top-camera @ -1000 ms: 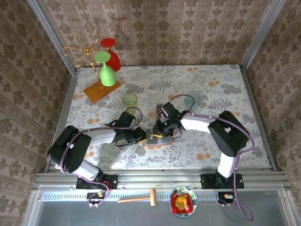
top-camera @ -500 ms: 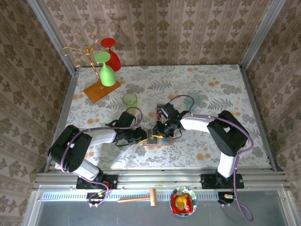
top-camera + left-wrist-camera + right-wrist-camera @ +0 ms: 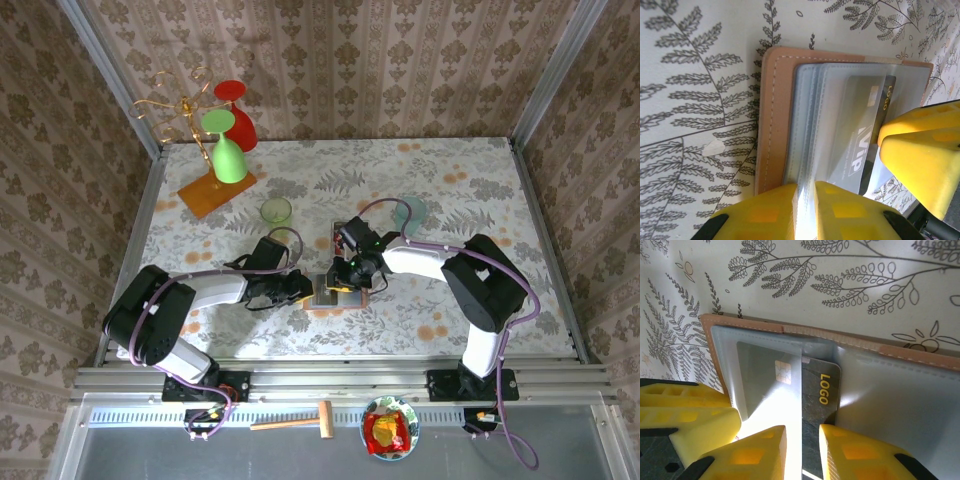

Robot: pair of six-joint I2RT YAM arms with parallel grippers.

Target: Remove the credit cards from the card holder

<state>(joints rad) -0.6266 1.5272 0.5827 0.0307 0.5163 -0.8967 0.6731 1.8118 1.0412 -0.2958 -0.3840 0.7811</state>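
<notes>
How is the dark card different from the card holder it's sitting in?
The card is dark grey with gold LOGO lettering; the card holder is tan with clear grey-blue sleeves. The card is smaller and lies partly under a sleeve; the card holder lies open on the table. Both are flat rectangles.

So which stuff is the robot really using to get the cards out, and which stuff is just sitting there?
For the job:
- card holder
- dark credit card in its clear sleeve
- left gripper, pinching a sleeve
- right gripper

Just lying about:
- gold rack
- green glass
- red glass
- small green cup
- pale cup
- wooden mallet
- bowl
</notes>
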